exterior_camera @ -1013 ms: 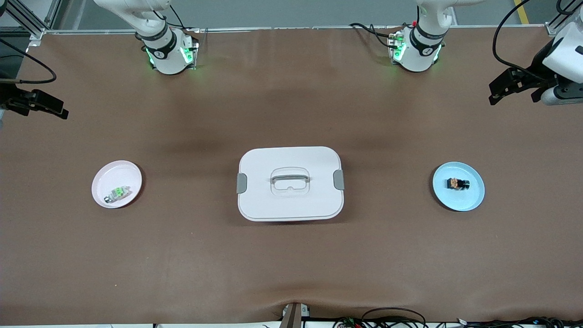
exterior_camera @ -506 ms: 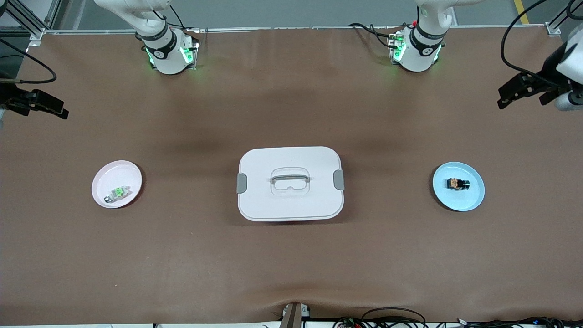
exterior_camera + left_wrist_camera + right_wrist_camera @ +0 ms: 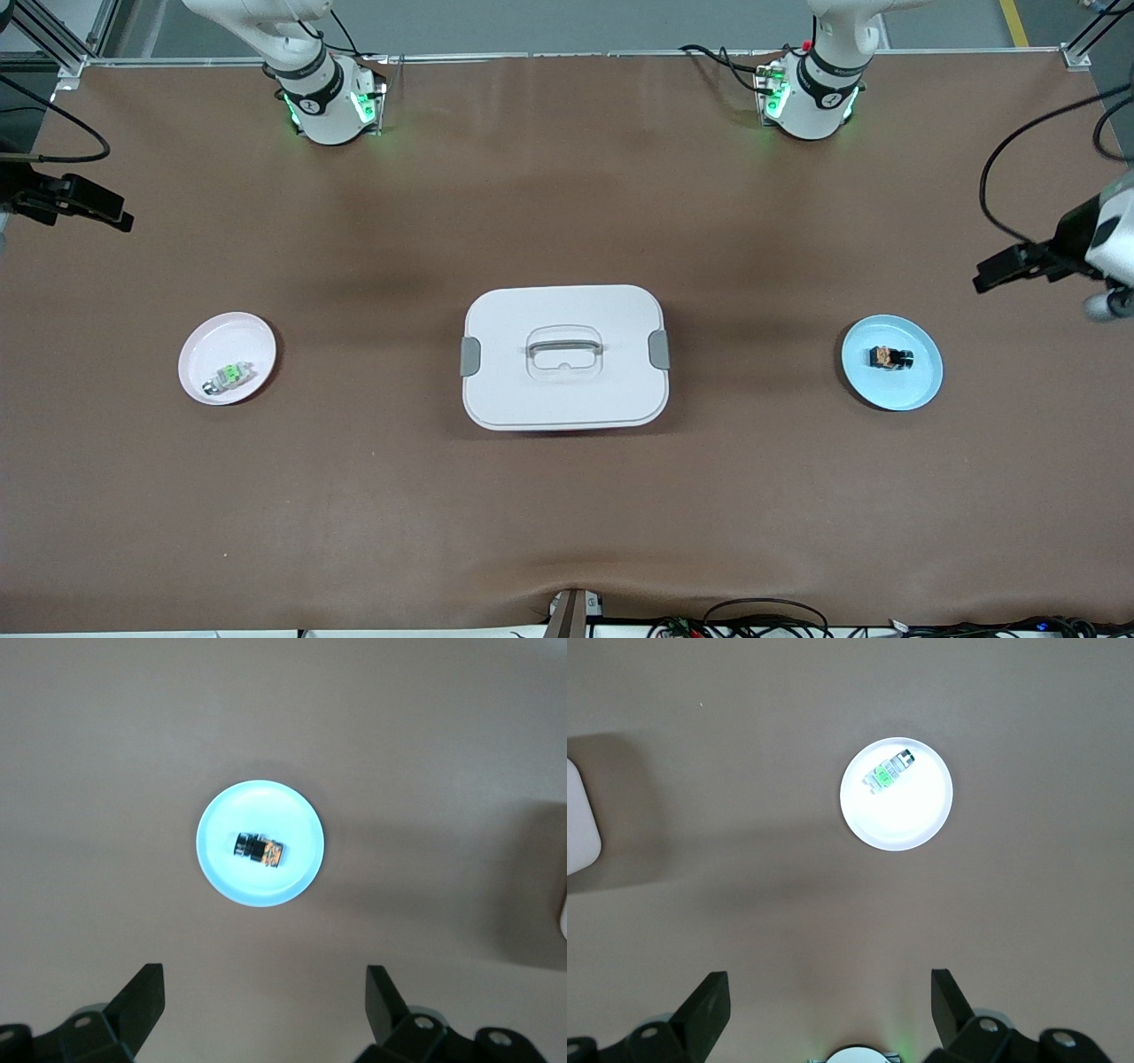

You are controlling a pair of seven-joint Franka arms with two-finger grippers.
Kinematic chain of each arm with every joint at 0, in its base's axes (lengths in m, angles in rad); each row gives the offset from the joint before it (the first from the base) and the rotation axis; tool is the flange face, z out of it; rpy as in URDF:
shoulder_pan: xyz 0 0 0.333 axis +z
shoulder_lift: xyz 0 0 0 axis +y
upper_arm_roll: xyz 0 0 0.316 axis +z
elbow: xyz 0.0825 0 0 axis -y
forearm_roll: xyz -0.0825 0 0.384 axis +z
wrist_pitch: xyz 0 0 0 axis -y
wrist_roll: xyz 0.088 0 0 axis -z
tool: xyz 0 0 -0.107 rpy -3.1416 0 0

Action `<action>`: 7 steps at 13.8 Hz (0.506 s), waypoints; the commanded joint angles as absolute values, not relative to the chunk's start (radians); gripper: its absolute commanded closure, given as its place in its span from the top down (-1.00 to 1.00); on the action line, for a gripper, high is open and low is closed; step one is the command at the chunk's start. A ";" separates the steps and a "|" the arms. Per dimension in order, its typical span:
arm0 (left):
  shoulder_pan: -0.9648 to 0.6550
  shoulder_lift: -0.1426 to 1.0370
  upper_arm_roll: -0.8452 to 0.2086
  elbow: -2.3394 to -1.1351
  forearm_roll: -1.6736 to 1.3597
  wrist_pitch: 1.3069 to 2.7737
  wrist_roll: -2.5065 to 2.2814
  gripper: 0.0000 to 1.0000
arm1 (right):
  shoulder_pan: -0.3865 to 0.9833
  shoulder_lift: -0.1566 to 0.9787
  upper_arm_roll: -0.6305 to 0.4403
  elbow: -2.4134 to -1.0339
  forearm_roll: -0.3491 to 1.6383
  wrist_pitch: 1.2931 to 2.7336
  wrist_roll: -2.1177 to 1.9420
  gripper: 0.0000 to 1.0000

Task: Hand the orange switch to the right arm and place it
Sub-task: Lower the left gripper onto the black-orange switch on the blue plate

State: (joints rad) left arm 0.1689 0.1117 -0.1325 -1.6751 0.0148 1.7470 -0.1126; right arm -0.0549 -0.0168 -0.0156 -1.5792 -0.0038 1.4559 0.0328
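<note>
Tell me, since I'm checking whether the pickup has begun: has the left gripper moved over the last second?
Yes. In the front view the left gripper has dropped lower in the picture, closer to the blue plate holding the orange switch. Its fingers are open.

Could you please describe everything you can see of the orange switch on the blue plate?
The orange switch is a tiny blocky part with a black body and an orange-tan face at one end. It lies on its side near the middle of the light blue plate, toward the left arm's end of the table, touching only the plate. Nothing grips it: the left gripper hangs above it with its fingers spread wide, and the plate shows between them in the left wrist view.
</note>
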 commanded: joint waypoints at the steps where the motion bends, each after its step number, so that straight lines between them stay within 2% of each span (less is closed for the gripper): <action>1: 0.186 0.159 -0.137 -1.681 0.017 1.795 -0.065 1.00 | -0.061 -0.008 -0.011 -1.555 0.009 1.445 0.043 1.00; 7: 0.230 0.238 -0.138 -1.805 0.015 2.035 0.089 1.00 | -0.064 -0.009 -0.011 -1.554 0.009 1.443 0.044 1.00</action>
State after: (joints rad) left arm 0.2250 0.2302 -0.1321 -1.7559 0.0151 1.9551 0.0694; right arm -0.0551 -0.0168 -0.0158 -1.5787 -0.0038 1.4560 0.0328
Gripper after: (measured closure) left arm 0.000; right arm 0.000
